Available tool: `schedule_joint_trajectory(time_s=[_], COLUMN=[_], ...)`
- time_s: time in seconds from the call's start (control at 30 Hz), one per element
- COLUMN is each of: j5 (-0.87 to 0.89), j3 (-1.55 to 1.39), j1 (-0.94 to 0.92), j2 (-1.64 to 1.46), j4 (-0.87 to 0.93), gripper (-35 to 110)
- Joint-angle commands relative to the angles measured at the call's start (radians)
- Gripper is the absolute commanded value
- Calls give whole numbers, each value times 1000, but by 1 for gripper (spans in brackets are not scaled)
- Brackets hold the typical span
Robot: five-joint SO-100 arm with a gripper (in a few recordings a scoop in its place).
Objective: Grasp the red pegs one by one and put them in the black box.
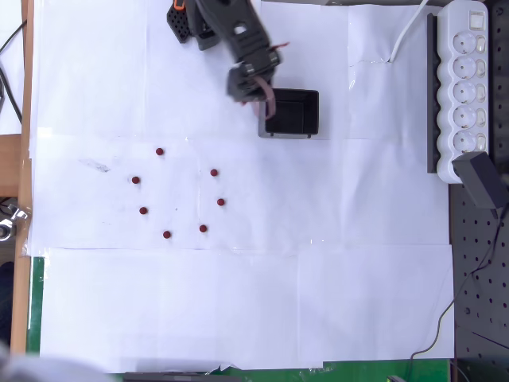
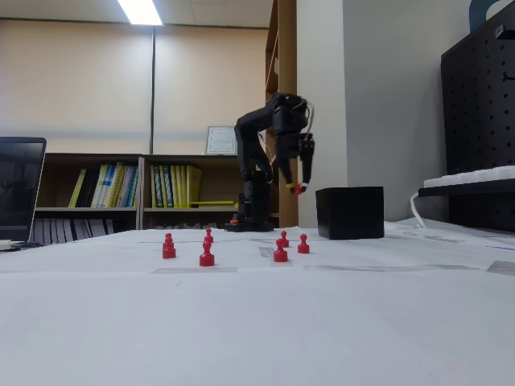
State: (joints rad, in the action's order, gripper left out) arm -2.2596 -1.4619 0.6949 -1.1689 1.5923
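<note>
The black box (image 1: pixel 306 119) stands open-topped at the upper middle of the overhead view, and at the right in the fixed view as the black box (image 2: pixel 350 212). My gripper (image 1: pixel 266 105) hangs at the box's left wall. In the fixed view my gripper (image 2: pixel 298 190) is raised above the table, just left of the box, shut on a red peg (image 2: pixel 298 190). Several more red pegs, such as the red peg (image 1: pixel 214 172) nearest the box, stand in a loose ring on the white paper, seen in the fixed view as red pegs (image 2: pixel 279 251) in front of the arm.
A white power strip (image 1: pixel 467 79) lies along the right edge, with a black adapter (image 1: pixel 482 180) and a black pegboard beside it. White paper (image 1: pixel 238 302) covers the table. The arm's base (image 1: pixel 191 24) sits at the top edge. A laptop (image 2: pixel 20 189) stands at the far left.
</note>
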Motion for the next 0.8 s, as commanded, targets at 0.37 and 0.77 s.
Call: schedule_joint_trajectory(time_s=[0.37, 0.77], j5=[-38, 29], j3=[-189, -192], j1=[135, 86], j2=[-356, -391], j4=[-324, -305], gripper=[0, 15])
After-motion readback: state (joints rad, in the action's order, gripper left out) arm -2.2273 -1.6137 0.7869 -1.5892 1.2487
